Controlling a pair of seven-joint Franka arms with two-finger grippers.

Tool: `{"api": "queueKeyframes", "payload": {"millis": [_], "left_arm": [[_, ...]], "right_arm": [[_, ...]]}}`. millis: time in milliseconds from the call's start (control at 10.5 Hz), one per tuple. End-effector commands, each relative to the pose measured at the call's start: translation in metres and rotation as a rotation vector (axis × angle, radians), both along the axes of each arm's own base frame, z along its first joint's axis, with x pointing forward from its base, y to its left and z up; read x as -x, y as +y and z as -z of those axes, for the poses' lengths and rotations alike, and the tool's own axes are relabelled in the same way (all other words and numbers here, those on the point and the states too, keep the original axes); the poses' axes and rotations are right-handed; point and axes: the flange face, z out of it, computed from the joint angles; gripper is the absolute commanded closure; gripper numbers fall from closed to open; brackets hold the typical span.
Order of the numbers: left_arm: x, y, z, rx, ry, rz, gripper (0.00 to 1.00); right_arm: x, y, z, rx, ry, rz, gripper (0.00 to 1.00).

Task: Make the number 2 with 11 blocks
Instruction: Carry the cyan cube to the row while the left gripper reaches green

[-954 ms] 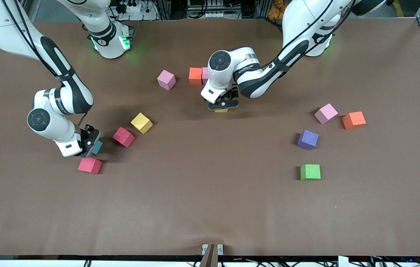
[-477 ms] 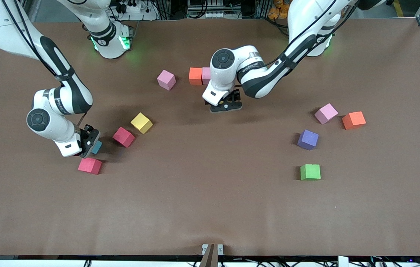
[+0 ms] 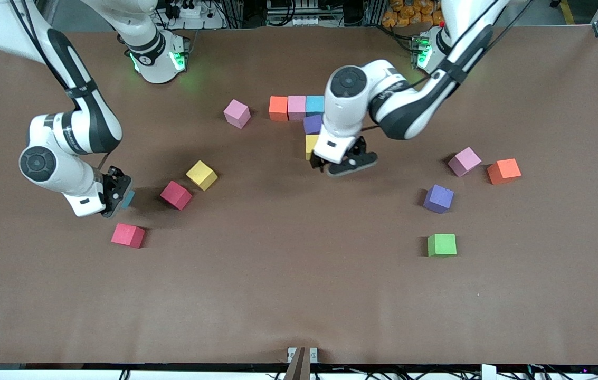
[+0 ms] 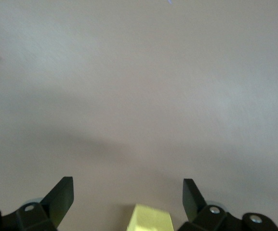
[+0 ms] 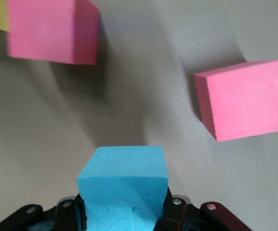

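- The table was plain brown.
- The row of blocks ran orange, pink, light blue; a purple block and a yellow block followed.
- Loose blocks: two pink, yellow, two red, purple, green, orange.
- The right gripper, black, carried a light blue block.
- Both arms were white and black.

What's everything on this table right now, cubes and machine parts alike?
started digit: five touching cubes, orange, pink, light blue, purple, yellow; toward the robots' bases
loose cubes, right arm's end: four, pink, yellow, two red
loose cubes, left arm's end: four, pink, orange, purple, green
held cube: one, blue; in right claw
table: one, brown
left claw: open, beside the digit's yellow cube
right claw: shut on held cube
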Motion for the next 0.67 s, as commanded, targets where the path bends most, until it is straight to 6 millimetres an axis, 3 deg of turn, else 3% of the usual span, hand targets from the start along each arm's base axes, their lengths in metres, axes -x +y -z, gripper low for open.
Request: {"api": "queueKeyframes", "payload": {"millis": [0,191,477,572], "left_arm": [[-0.040,0.049,-0.012,0.005,-0.004,-0.035,0.00],[-0.071,0.095,-0.022,-0.038,0.018,-0.013,0.00],[-0.104,0.152,-0.065,-0.117,0.048,-0.001,0.00],[-0.116,0.175,-0.081,-0.118,0.027,0.014,0.00]], "right_arm": [[0.004,0.026,-0.033,-0.024,0.045,0.079,0.61],[0.007,0.065,-0.044,-0.012,0.056,0.146,0.61],[0.024,0.169,-0.069,-0.031,0.015,0.043,0.59],[0.031,0.194,-0.072,-0.040,0.001,0.022,0.57]]}}
